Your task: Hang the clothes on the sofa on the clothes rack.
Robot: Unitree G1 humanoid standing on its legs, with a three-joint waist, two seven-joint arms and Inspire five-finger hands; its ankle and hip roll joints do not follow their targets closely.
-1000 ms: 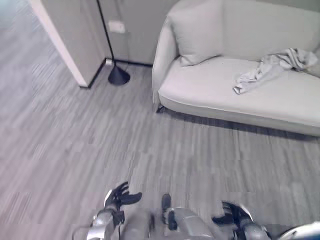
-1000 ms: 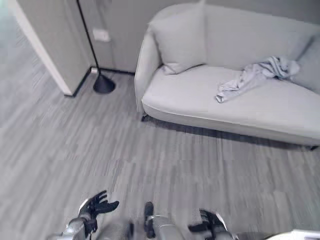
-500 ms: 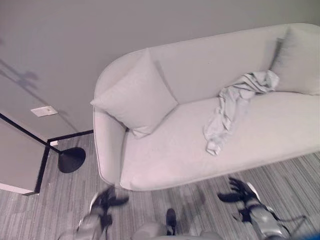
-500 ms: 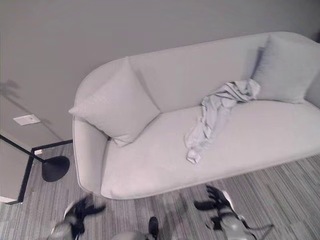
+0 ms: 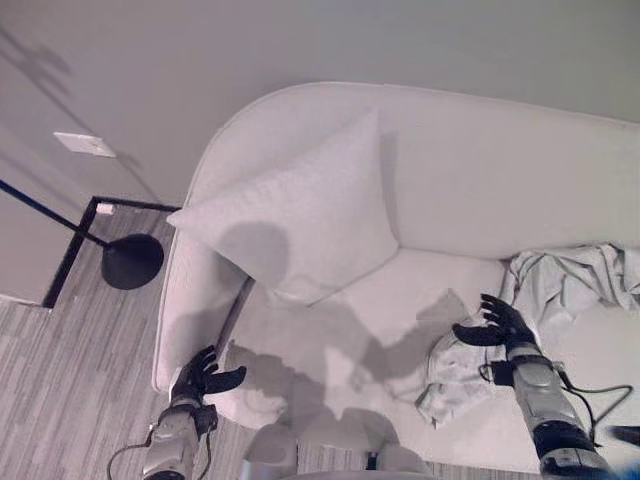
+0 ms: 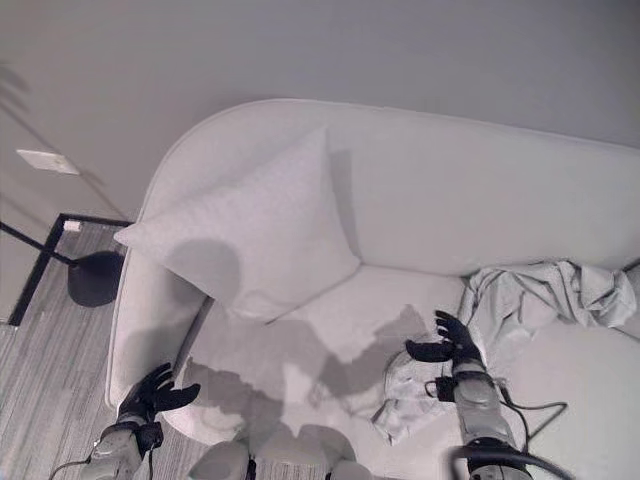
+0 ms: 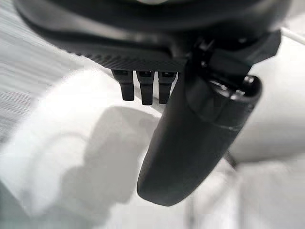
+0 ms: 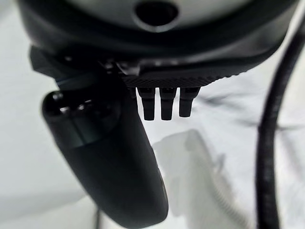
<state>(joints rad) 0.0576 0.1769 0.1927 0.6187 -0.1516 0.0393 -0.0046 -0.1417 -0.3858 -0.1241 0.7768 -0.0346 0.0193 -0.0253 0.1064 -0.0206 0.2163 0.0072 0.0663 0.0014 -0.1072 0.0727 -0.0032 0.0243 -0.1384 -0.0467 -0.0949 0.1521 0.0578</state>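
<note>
Pale grey fabric sofa is taking up most of the left eye view, w/ a cushion leaning at its 10 o'clock end. Crumpled grey clothes are lying on the seat at 3 o'clock. Right hand is hovering just over the garment's near fold, fingers spread, gripping nothing. Left hand is hanging at 7 o'clock by the sofa's front corner, fingers loose & apart. Black lamp base is sitting on the floor at 9 o'clock.

Right eye view: same layout, clothes at 4 o'clock.

Left wrist view: left hand is showing straight fingers over the sofa.

Right wrist view: right hand is showing straight fingers above pale cloth.
</note>
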